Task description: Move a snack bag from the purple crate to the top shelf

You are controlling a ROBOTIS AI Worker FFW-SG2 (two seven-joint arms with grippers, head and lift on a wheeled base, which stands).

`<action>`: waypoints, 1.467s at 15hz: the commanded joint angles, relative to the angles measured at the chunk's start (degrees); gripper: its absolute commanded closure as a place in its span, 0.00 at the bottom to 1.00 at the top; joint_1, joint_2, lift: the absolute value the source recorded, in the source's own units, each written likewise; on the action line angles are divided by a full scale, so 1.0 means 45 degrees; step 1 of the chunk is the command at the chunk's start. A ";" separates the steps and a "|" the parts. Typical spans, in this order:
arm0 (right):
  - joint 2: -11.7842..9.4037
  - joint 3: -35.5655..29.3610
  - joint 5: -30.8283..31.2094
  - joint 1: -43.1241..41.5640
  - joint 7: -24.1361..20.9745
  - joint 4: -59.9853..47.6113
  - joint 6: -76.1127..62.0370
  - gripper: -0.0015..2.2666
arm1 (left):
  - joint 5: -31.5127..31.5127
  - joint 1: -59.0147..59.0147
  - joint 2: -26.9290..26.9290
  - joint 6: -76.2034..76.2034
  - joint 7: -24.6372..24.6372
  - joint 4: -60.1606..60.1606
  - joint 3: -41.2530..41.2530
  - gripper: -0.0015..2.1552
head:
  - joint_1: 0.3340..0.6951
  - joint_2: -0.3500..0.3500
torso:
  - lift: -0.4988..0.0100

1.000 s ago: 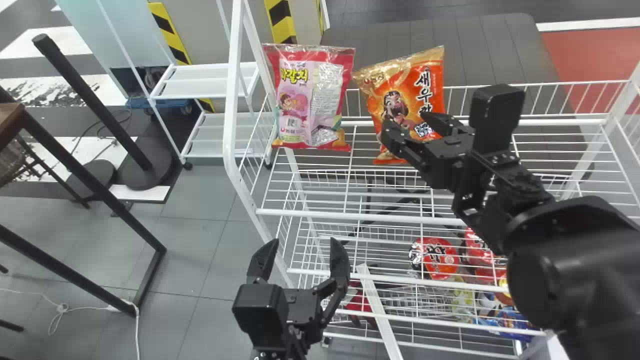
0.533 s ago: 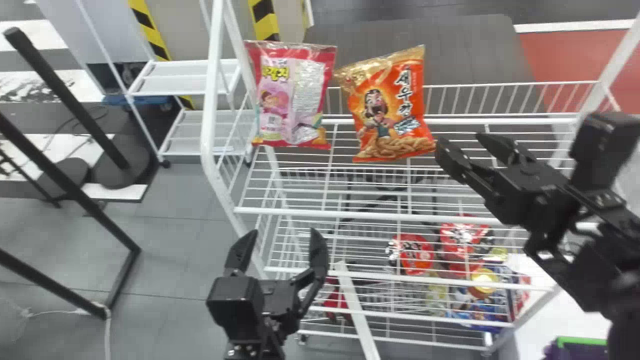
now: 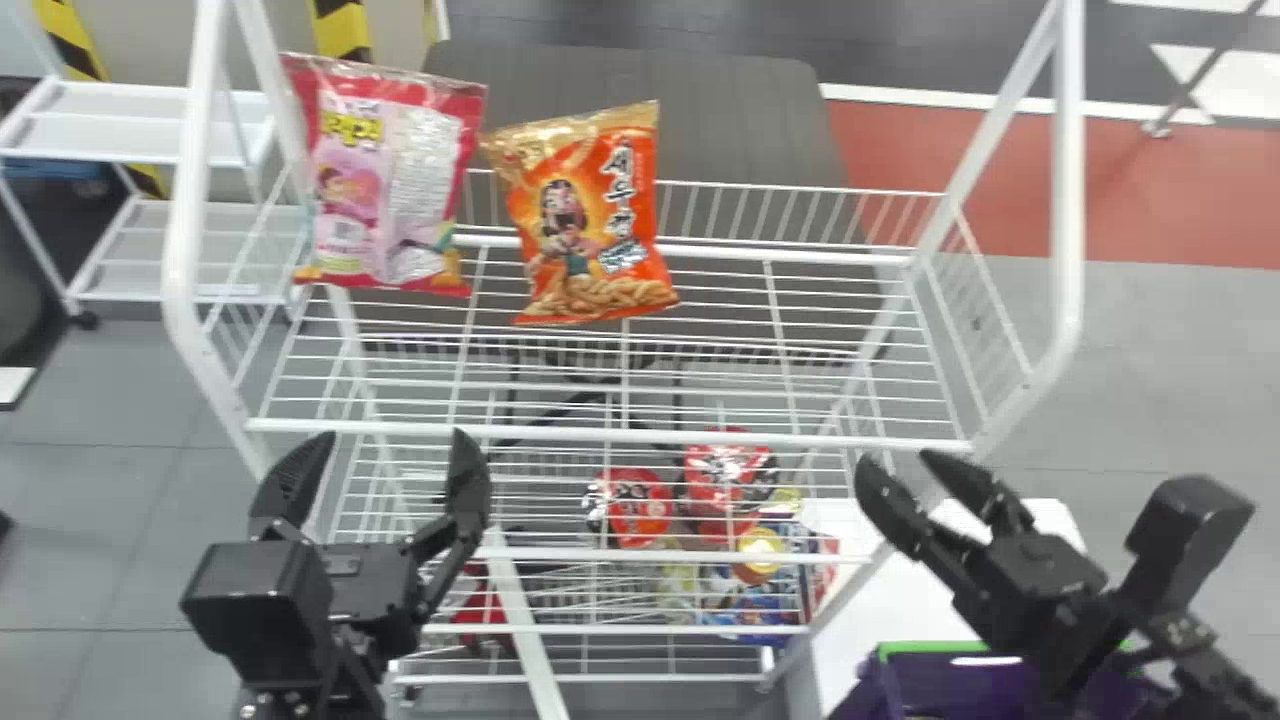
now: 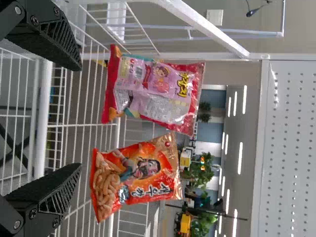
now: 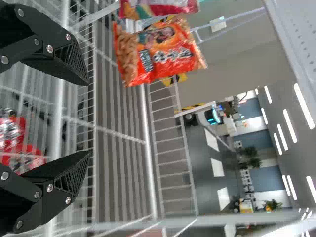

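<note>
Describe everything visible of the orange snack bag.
The orange snack bag stands slightly tilted on the white wire top shelf, right of the pink snack bag. Its crinkled, shiny wrapper looks like plastic film, gold at the top, printed with a face, dark lettering and curled snack sticks. It looks plump and sealed; no jaws touch it.

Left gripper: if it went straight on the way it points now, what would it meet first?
Probably the pink snack bag on the top shelf, near the gap beside the orange snack bag. But depth is unclear: the left gripper might catch the front rail first.
</note>
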 commanded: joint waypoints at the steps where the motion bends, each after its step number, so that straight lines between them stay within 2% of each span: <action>1: -0.0165 -0.0488 0.0231 0.0340 0.0246 0.0783 0.0011 0.18 | 0.0488 -0.0751 -0.0092 0.0775 0.0178 0.0007 -0.0215 0.06 | 1.00 0.26 | 0.98; 4: -0.0322 -0.1035 0.0231 0.0613 0.0637 0.1603 -0.0263 0.18 | 0.1855 -0.2490 -0.0267 0.2259 0.0334 0.0261 -0.0508 0.07 | 1.00 0.17 | 0.98; 6: -0.0322 -0.1465 0.0134 0.0848 0.0793 0.1915 -0.0654 0.18 | 0.1874 -0.3954 -0.0541 0.3197 0.0725 0.0886 -0.1290 0.07 | 1.00 0.13 | 0.98; 9: -0.0322 -0.1758 -0.0022 0.1043 0.1028 0.2462 -0.1239 0.18 | 0.1855 -0.4990 -0.0756 0.3900 0.0901 0.1082 -0.2208 0.07 | 1.00 0.00 | 0.98; 14: -0.0224 -0.1914 -0.0491 0.1082 0.1379 0.3341 -0.2099 0.18 | 0.1640 -0.6142 -0.1400 0.3626 0.1311 0.2820 -0.3184 0.10 | 1.00 0.00 | 0.98; 18: -0.0185 -0.1973 -0.0823 0.1082 0.1574 0.3556 -0.2411 0.18 | 0.1191 -0.7372 -0.2351 0.1829 0.2014 0.5671 -0.3712 0.10 | 1.00 0.00 | 0.98; 22: -0.0126 -0.2051 -0.0901 0.1082 0.1770 0.3693 -0.2529 0.18 | 0.1347 -0.8369 -0.2351 0.1204 0.2014 0.7390 -0.3653 0.10 | 1.00 0.00 | 0.98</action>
